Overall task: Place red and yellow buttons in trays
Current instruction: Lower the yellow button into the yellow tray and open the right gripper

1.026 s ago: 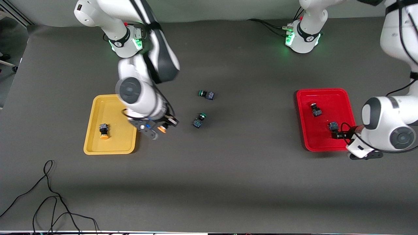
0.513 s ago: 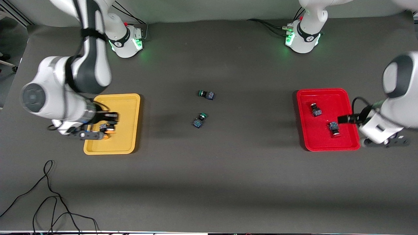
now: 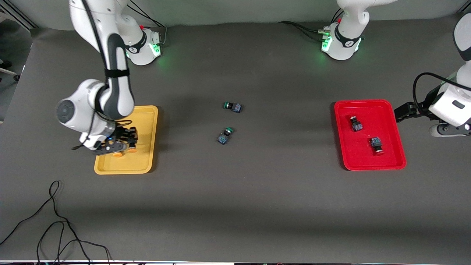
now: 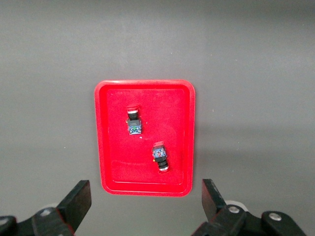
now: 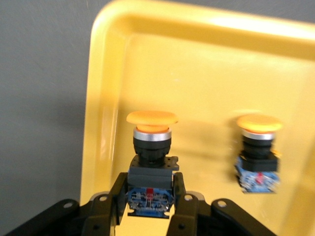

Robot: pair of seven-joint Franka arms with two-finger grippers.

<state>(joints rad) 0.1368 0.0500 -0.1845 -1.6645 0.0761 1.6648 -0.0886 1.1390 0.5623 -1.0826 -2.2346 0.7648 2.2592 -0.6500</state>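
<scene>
Starting at the right arm's end of the table, the yellow tray (image 3: 141,162) lies near that table edge, and the right gripper (image 3: 124,144) is down low over it. Its fingers are closed around the dark body of a yellow-capped button (image 5: 150,162), cap pointing away from the wrist. A second yellow button (image 5: 258,155) sits in the same tray just beside the held one; from the high camera only its orange cap (image 3: 117,154) peeks out from under the gripper.

In the middle of the table two green-capped switches lie loose on the dark mat: one (image 3: 233,106) closer to the arms' bases, the other (image 3: 224,135) nearer the front edge. They are near each other but apart.

Toward the left arm's end sits the red tray (image 3: 399,147), with both red buttons lying on their sides inside it, one (image 3: 355,123) toward the base-side edge, the other (image 3: 376,145) closer to the front edge, not touching.

The left gripper (image 4: 145,204) hangs in the air past the tray's outer edge, over bare table, jaws spread wide and holding nothing.
</scene>
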